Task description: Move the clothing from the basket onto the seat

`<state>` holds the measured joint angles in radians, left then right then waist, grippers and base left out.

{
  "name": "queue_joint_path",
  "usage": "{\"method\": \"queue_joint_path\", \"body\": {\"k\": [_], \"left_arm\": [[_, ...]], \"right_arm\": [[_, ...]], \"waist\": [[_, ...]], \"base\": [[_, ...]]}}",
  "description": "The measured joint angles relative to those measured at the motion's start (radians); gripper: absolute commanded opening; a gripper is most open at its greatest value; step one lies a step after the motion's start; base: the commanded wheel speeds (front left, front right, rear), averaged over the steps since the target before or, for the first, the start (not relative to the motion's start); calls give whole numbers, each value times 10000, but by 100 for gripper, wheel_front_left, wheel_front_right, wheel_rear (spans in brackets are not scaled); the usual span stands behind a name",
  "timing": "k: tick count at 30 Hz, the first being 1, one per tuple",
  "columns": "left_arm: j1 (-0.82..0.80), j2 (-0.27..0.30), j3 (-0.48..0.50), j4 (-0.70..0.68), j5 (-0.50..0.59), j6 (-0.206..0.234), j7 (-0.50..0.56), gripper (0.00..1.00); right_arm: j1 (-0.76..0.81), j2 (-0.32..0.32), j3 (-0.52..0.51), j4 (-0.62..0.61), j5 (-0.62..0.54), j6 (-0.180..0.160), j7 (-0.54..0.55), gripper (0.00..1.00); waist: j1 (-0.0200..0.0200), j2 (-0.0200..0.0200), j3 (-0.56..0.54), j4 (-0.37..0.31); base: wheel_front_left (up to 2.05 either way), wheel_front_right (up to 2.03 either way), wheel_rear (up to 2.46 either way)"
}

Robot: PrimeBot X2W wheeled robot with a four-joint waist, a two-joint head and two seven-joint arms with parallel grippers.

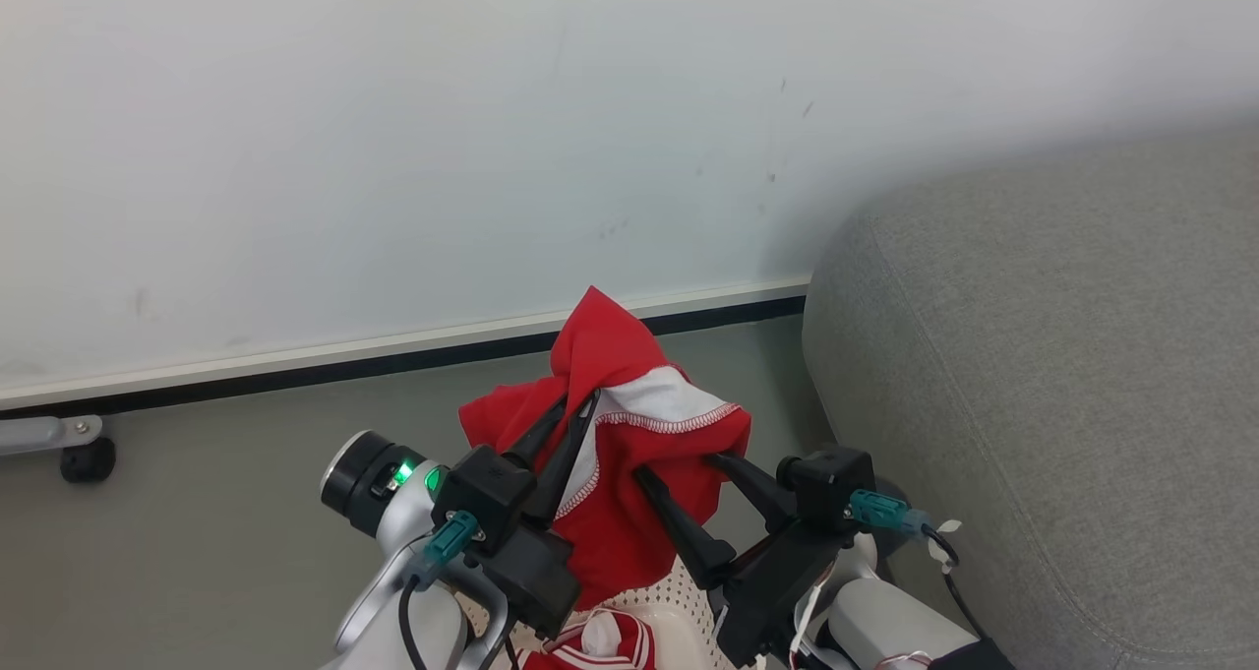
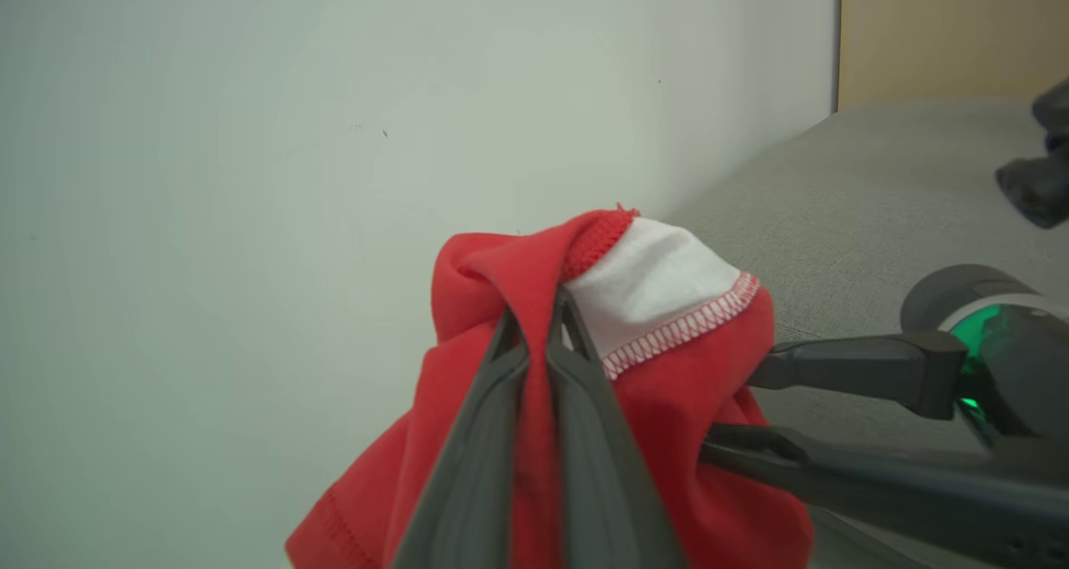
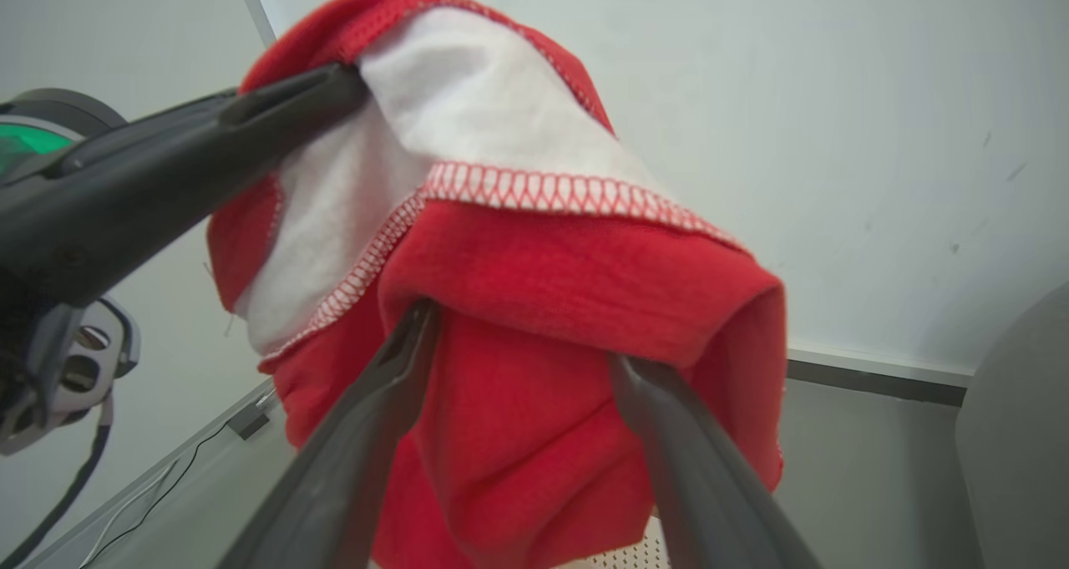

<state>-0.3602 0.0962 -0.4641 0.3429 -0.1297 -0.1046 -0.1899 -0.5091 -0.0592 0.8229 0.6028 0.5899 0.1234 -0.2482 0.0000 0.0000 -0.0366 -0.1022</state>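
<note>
The plain red garment with the white panel and stitched trim [image 1: 629, 454] hangs lifted above the basket [image 1: 679, 591], whose perforated cream wall peeks out below it. My left gripper [image 1: 582, 404] is shut on the garment's upper fold, as the left wrist view shows, fingertips [image 2: 539, 302] pinched together in red cloth. My right gripper [image 1: 677, 465] is open, its spread fingers [image 3: 422, 314] pushed up under the draped cloth [image 3: 568, 285]. The striped jersey [image 1: 600, 640] lies in the basket. The grey seat [image 1: 1062, 355] rises at the right.
A pale wall [image 1: 492, 139] with a white and black baseboard [image 1: 393, 355] runs close behind the garment. A small black caster on a metal bracket [image 1: 87, 458] sits at the far left on the grey floor [image 1: 216, 532]. Nothing lies on the sofa's far end.
</note>
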Motion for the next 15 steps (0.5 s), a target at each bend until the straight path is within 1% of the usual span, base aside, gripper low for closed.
{"method": "queue_joint_path", "body": {"k": [5, 6, 7, 8, 9, 15], "left_arm": [[4, -2, -54, -146, 0, -8, 125, 0], [7, -2, -61, -169, 0, -8, 127, 0], [24, -2, -65, -219, -4, -8, 184, 0], [47, 0, -63, -238, -17, -8, 217, 0], [97, 0, -59, -255, -31, -8, 226, 0], [372, 50, 4, -307, -104, 4, 314, 0]], "right_arm": [[-435, 0, 437, 111, 525, 0, -2, 100], [-507, -2, 543, 136, 589, 0, 0, 95], [-618, 0, 675, 165, 677, 2, -2, 31], [-656, 0, 734, 198, 717, 2, -2, 5], [-701, 0, 784, 232, 748, 2, -2, 0], [-790, -8, 798, 570, 968, 2, -8, 0]], "waist": [[0, 0, -18, 79], [0, 0, -21, 89], [0, 0, -25, 103], [0, 0, -25, 104], [0, 0, -25, 104], [0, 1, -10, 46]], "base": [[0, 0, 0], [0, 0, 0], [0, 0, 0], [0, 0, 0], [0, 0, 0], [0, 0, 0]]}}
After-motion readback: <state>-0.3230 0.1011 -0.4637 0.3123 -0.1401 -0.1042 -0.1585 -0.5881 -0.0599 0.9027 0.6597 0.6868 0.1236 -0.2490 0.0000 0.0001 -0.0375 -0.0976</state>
